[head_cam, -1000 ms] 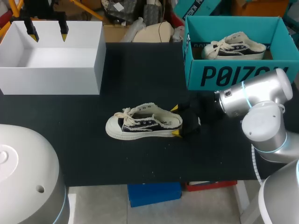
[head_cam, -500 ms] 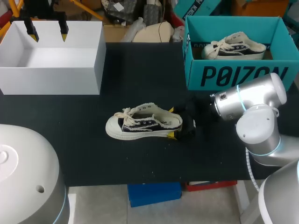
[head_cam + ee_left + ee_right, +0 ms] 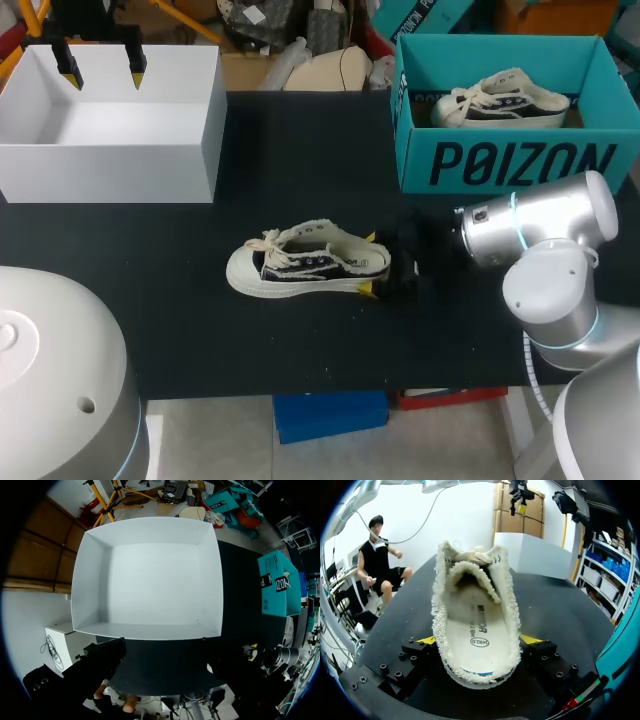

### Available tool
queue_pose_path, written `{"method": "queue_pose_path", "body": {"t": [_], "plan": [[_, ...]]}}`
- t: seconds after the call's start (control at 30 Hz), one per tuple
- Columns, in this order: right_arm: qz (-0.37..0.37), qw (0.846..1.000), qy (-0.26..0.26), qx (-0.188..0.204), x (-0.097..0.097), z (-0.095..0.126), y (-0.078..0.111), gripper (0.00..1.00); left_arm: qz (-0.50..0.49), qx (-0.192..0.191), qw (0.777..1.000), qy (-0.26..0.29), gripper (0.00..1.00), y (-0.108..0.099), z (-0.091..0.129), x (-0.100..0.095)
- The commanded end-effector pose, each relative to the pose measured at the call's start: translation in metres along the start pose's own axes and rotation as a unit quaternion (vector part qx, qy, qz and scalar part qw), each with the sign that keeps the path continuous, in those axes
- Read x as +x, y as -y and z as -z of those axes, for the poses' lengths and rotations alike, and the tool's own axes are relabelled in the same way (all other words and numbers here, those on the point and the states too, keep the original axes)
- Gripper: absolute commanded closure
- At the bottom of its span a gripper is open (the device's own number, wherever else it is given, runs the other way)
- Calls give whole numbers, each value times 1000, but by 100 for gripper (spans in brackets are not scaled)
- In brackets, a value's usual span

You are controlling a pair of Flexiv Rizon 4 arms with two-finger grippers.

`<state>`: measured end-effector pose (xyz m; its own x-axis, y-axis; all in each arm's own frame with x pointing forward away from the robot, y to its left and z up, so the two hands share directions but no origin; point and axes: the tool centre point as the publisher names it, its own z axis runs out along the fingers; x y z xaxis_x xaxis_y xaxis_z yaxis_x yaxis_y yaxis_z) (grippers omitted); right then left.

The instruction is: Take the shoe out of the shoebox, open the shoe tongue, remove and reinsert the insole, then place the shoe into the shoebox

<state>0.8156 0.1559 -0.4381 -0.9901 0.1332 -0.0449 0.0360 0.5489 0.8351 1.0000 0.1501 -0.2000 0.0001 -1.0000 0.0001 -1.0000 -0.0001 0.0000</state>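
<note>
A black-and-cream sneaker (image 3: 305, 265) lies on its sole mid-table, toe to the left. My right gripper (image 3: 370, 263) is at its heel, one yellow tip on each side. In the right wrist view the fleece-lined shoe (image 3: 475, 630) fills the gap between the fingers, and both tips press against its sides; the insole (image 3: 475, 640) lies inside. A teal shoebox (image 3: 510, 160) at the back right holds a second sneaker (image 3: 500, 100). My left gripper (image 3: 102, 72) hangs open above the white box (image 3: 110, 130); its wrist view looks down into the empty white box (image 3: 150, 575).
The white box takes up the back left corner and the teal shoebox the back right. Bare black tabletop (image 3: 300, 350) lies in front of the shoe and between the two boxes.
My right gripper stayed at the shoe's heel and its fingers closed in against it. The shoe and the left arm stayed put.
</note>
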Motion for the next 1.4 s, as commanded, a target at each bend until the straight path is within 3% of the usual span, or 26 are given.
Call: {"method": "queue_pose_path", "body": {"t": [0.03, 0.13, 0.3, 0.67, 0.73, 1.4], "plan": [[0, 1000, 1, 1, 1, -1, 1, 100, -2, 11, 1000, 6, 0, 5, 9, 2], [0, 1000, 1, 1, 1, -1, 1, 100, 49, 13, 999, -5, 0, 6, 19, 15], [0, 1000, 1, 1, 1, -1, 1, 100, 85, 11, 996, -24, 0, -14, 26, 45], [0, 1000, 1, 1, 1, -1, 1, 100, 135, 24, 990, -21, 0, -60, 26, 107], [0, 1000, 1, 1, 1, -1, 1, 100, 128, 6, 991, -30, 0, -68, 21, 118], [0, 1000, 1, 1, 1, -1, 1, 100, 128, 6, 991, -30, 0, -68, 21, 118]]}}
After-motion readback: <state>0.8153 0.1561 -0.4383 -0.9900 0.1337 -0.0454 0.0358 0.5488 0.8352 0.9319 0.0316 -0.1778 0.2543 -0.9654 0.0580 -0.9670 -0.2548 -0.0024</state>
